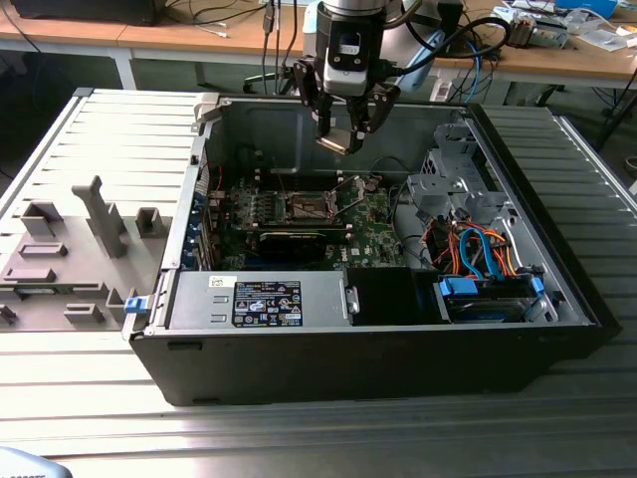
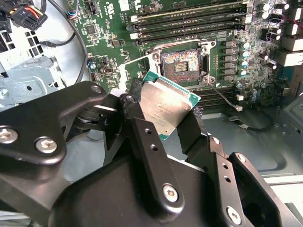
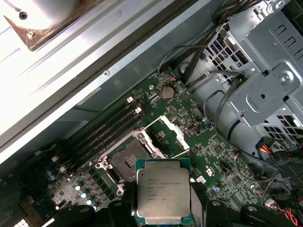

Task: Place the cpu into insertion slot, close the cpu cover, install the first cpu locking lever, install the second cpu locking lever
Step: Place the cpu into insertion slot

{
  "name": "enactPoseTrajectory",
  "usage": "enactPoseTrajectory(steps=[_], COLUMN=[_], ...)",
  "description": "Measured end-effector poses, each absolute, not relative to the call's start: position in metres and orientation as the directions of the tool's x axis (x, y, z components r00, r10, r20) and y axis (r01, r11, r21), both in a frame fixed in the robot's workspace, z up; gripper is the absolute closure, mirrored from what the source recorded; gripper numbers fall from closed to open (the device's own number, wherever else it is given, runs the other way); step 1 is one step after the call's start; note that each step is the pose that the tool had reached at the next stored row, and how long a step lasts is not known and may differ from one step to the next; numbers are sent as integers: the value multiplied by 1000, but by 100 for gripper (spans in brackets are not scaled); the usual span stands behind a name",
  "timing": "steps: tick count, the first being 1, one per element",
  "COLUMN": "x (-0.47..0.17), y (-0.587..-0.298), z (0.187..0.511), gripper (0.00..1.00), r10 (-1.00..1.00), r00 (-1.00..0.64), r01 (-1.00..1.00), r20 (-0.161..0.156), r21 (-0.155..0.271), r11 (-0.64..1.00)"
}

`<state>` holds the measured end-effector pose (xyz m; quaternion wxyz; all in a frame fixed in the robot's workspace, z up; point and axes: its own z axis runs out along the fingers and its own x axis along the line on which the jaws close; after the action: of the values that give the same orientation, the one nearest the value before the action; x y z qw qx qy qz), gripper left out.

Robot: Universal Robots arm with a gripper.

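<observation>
In the second wrist view the black metal gripper (image 2: 165,122) is covering the lower edges of the flat square silver-grey cpu (image 2: 168,101) with its fingers (image 2: 141,135). The picture's edge is cutting off the gripper's body. In the first wrist view the fingers (image 3: 215,213) are running out of the picture, and the cpu (image 3: 163,196) is hiding part of the green circuit board (image 3: 203,142). In the exterior view the top edge is cutting off the grey robot arm (image 1: 353,30), and the small square dark-centred insertion slot (image 1: 307,207) is showing too small for its inside to be told.
</observation>
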<state>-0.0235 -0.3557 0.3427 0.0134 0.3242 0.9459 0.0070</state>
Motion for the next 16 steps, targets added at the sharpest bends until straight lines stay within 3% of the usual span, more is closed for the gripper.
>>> enactPoseTrajectory(steps=[16], x=[-24], y=[-356], z=[343], gripper=[45], r10=[621], r00=[-784], r01=[621], r20=[-21], r21=[22], r11=[784])
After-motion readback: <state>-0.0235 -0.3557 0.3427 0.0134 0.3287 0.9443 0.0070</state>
